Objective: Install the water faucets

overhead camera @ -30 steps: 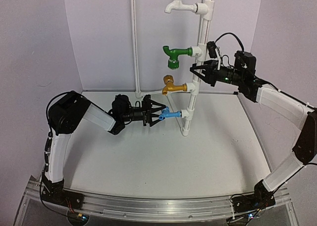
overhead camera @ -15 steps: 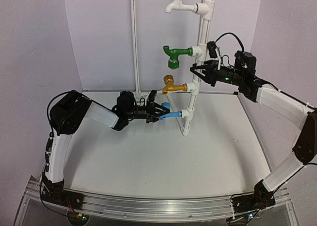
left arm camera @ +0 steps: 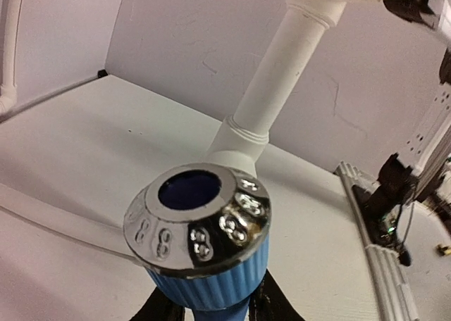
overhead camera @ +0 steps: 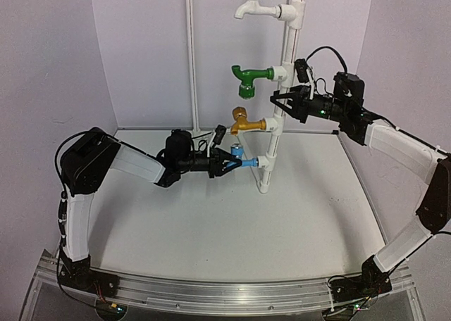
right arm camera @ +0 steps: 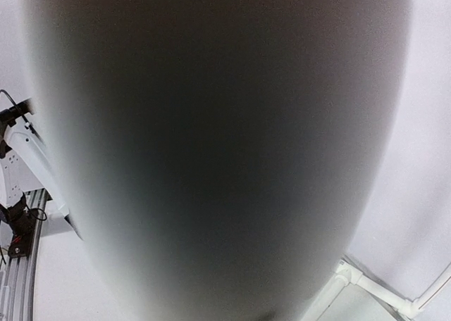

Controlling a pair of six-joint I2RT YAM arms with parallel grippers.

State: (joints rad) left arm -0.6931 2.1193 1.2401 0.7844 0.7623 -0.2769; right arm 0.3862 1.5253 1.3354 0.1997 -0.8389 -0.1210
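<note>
**Taps on the pipe:** The left gripper (overhead camera: pixel 230 161) is clamped on the small blue tap (overhead camera: pixel 247 162), low on the upright white pipe (overhead camera: pixel 289 43) at the back of the white table (overhead camera: pixel 211 229). The tap lies roughly level, and its stem reaches right to the lowest fitting (overhead camera: pixel 264 161) on the pipe. From above, it cannot be told whether the tap is fully seated there.

In the left wrist view the tap fills the foreground. Its silvery end (left arm camera: pixel 197 219), with a dark round opening, faces the camera. A black finger (left arm camera: pixel 165 312) presses against each side of the ribbed blue body, and the pipe rises behind it.

Higher up, the right gripper (overhead camera: pixel 280 101) is closed around the same pipe. It grips between the green tap (overhead camera: pixel 250 78) above and the gold tap (overhead camera: pixel 246 122) below, both of which jut out to the left. A white tap (overhead camera: pixel 255 8) sits at the top of the pipe. The right wrist view is mostly filled by a blurred grey mass close to the lens.
</note>
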